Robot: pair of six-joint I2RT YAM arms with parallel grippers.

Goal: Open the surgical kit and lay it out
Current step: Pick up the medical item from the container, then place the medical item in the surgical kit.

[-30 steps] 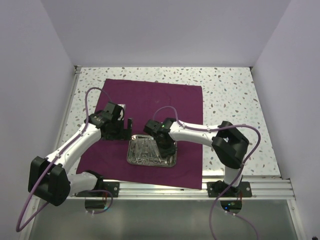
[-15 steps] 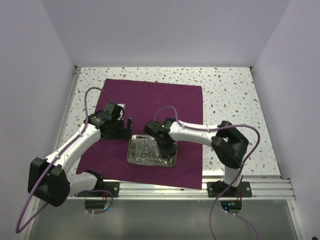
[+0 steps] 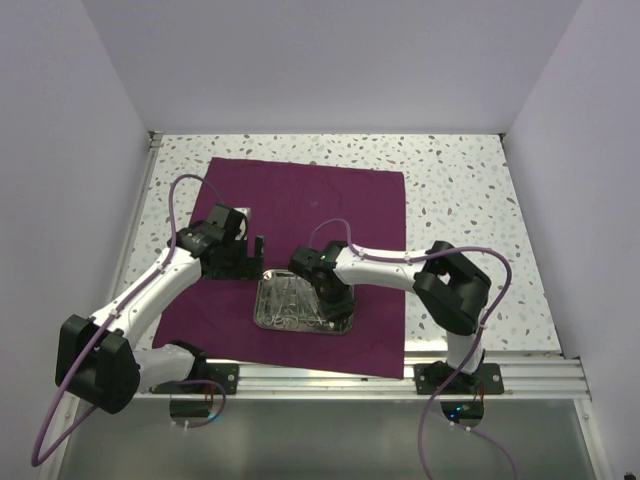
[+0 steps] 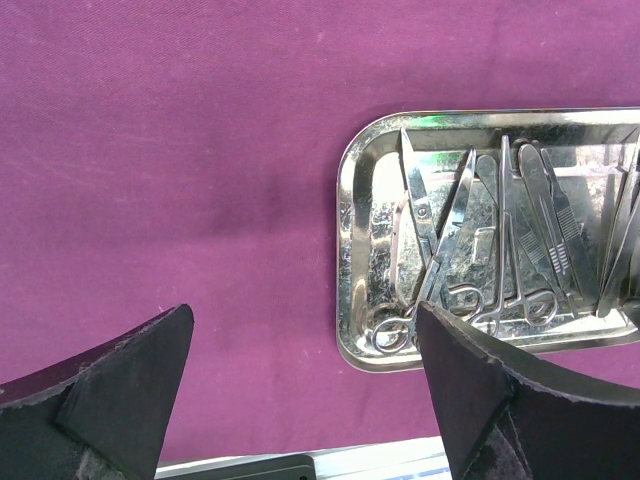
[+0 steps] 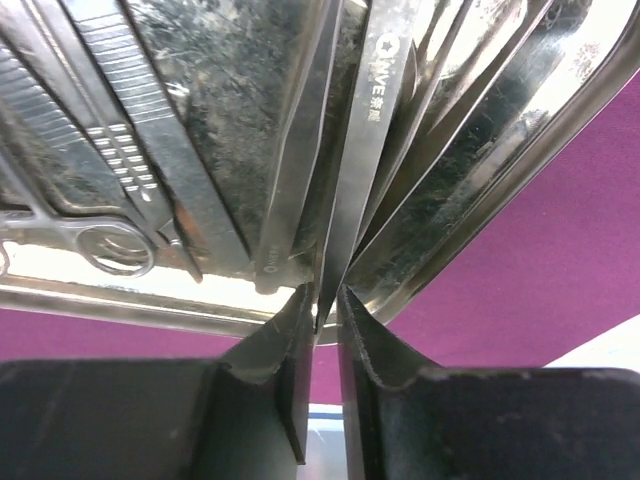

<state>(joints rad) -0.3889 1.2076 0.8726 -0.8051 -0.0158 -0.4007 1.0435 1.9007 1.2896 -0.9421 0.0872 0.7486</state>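
The dark magenta cloth wrap (image 3: pixel 320 195) lies spread flat on the table. The shiny steel tray (image 3: pixel 300 329) sits on its near part and holds several silver instruments (image 4: pixel 500 240): ring-handled scissors, forceps and tweezers. My right gripper (image 3: pixel 334 298) is down at the tray's right end. In the right wrist view it (image 5: pixel 325 300) is shut on the end of a pair of tweezers (image 5: pixel 365 130) that lies against the tray wall (image 5: pixel 500 170). My left gripper (image 3: pixel 250 252) is open and empty over the cloth (image 4: pixel 180 150), just left of the tray (image 4: pixel 345 200).
The speckled table (image 3: pixel 460 200) shows right of and behind the cloth. White walls close in the left, right and back. A metal rail (image 3: pixel 400 375) runs along the near edge by the arm bases.
My right gripper has shifted slightly lower at the tray's right end. The left arm, tray and cloth have not moved.
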